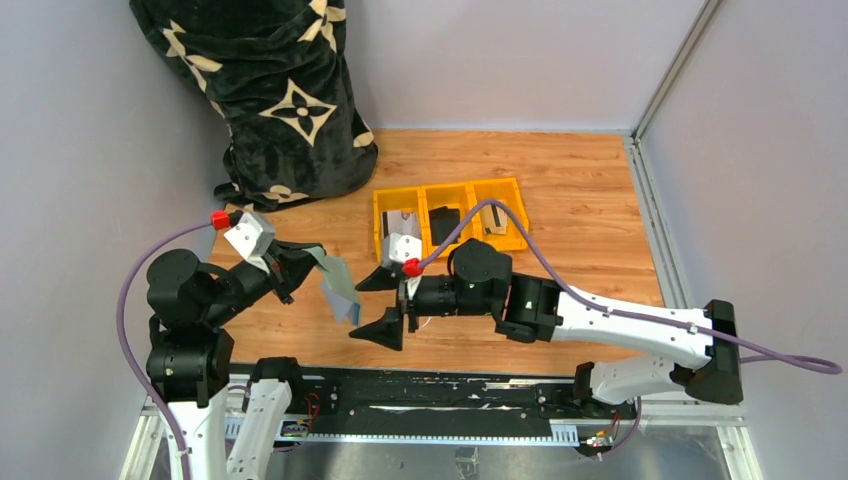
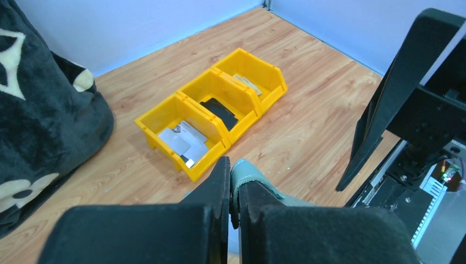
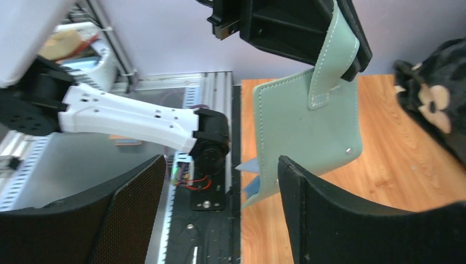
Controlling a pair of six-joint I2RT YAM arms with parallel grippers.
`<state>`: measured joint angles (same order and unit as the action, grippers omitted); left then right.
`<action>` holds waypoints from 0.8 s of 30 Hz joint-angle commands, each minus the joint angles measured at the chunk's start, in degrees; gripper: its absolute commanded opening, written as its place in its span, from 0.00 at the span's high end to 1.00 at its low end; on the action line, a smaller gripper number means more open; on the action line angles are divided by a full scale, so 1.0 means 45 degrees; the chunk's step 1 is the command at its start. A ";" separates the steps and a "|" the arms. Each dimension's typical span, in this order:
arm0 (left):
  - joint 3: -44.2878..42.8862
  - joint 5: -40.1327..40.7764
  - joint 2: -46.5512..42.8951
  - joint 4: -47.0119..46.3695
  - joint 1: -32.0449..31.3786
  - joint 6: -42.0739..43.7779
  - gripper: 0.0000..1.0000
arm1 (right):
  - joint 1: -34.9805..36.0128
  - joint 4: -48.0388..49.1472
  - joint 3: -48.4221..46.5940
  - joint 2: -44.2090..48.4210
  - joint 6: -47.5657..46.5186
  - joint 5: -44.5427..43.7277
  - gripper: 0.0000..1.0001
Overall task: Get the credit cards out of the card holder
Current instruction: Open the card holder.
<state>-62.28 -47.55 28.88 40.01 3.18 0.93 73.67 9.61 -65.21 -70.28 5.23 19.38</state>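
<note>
My left gripper is shut on the snap tab of the sage-green card holder and holds it hanging above the wooden floor. In the left wrist view the fingers pinch the green tab. In the right wrist view the card holder hangs open-side down, and corners of blue-grey credit cards stick out of its lower left edge. My right gripper is open and empty, its fingers on either side of the holder's lower corner; it also shows in the top view. Pale cards lie in the tray.
A yellow three-compartment tray stands behind the grippers, with pale cards at left, a black item in the middle and a card at right. A black patterned blanket is heaped at the back left.
</note>
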 commanded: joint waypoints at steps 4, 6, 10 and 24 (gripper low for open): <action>-0.0418 -0.0286 -0.0029 -0.0177 -0.0023 -0.0633 1.00 | 0.1375 -0.0121 -0.1207 -0.1128 -0.2781 -0.5106 0.28; -0.0428 -0.0310 -0.0050 -0.0180 -0.0024 -0.0669 1.00 | 0.1532 -0.0091 -0.1474 -0.1465 -0.3009 -0.5338 0.37; -0.0529 -0.0501 -0.0051 -0.0188 -0.0006 -0.0812 1.00 | 0.1637 -0.0700 -0.2614 -0.2309 -0.3458 -0.6459 0.72; -0.0667 -0.1954 -0.0346 -0.0009 -0.0018 -0.1595 0.00 | -0.2627 0.2948 0.0721 0.0310 0.3169 0.2846 1.00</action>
<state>-66.37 -51.81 28.05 39.77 3.25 -4.32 70.26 9.85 -66.43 -72.66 2.35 8.62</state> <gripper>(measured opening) 0.994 0.017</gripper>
